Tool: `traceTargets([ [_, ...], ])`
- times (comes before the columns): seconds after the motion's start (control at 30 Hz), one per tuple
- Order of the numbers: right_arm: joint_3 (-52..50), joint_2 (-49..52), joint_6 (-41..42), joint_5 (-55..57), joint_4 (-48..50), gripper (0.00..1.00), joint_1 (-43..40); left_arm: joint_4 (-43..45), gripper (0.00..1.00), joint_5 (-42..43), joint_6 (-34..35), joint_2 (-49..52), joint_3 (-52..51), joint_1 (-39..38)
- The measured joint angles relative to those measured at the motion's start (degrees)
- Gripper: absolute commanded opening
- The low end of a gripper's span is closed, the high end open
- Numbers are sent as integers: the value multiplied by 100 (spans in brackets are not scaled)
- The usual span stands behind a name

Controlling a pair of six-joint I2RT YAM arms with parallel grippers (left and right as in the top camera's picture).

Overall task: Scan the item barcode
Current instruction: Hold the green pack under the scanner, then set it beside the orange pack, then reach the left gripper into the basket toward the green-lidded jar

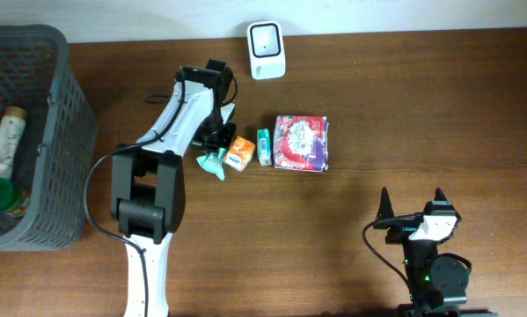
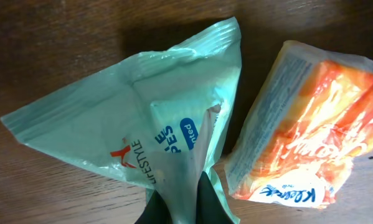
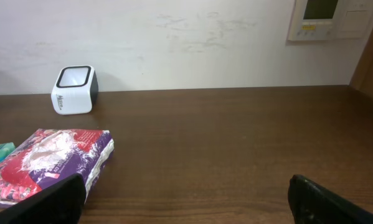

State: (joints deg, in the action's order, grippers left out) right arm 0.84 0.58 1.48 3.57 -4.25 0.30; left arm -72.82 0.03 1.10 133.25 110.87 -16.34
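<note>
Dark brown wood table (image 1: 439, 97), overhead view. White scanner (image 1: 265, 48) at the far edge, window up, set apart from the goods, seemingly to leave a clear lane for presenting a code. Row of goods mid-table: mint packet (image 1: 212, 161), orange packet (image 1: 239, 153) just beside it, then teal box (image 1: 263, 146) and purple pack (image 1: 301, 143). Over the row's left end, left gripper (image 1: 215, 148) on the mint packet, judged the item chosen for scanning; on the wood or just above it, cannot tell which. Grey basket (image 1: 78, 132) at the left edge with a bottle (image 1: 6, 141) inside, likely the drop for scanned goods. Near the front edge, right gripper (image 1: 413, 210), well apart from the row and out of the way. Left wrist view: mint packet filling the frame, printed face up, film drawn into a ridge and pinched between two dark fingers (image 2: 208, 202), jaws pressed together on that fold; a thin grip, probably because flat film offers no other hold. No barcode visible on this face; perhaps underneath, so a turn likely needed before the scanner. Orange packet close against the mint one at lower right, touching or not, cannot tell; some risk of dragging it along. Right wrist view: jaws spread wide, nothing between them, low over bare wood, facing scanner, purple pack and teal box; idle, available as a second hand.
</note>
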Motion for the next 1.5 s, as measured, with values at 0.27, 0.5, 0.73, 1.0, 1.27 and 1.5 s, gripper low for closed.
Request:
traceTargets([
  [0.27,0,0,2,0,-2,99,0,284,0,1331,483,-39,-138,-280],
  [0.5,0,0,0,0,-2,98,0,728,9,1727,1078,-39,-181,-813],
  [0.73,0,0,2,0,-2,98,0,417,99,1821,1185,46,-146,-520],
  [1.0,0,0,2,-2,-2,98,0,-728,92,1821,927,129,1257,-258],
  [1.27,0,0,2,2,0,99,0,-2345,93,1440,634,144,4422,11],
  [1.5,0,0,0,0,-2,98,0,-2367,96,1119,553,-328,4839,986],
])
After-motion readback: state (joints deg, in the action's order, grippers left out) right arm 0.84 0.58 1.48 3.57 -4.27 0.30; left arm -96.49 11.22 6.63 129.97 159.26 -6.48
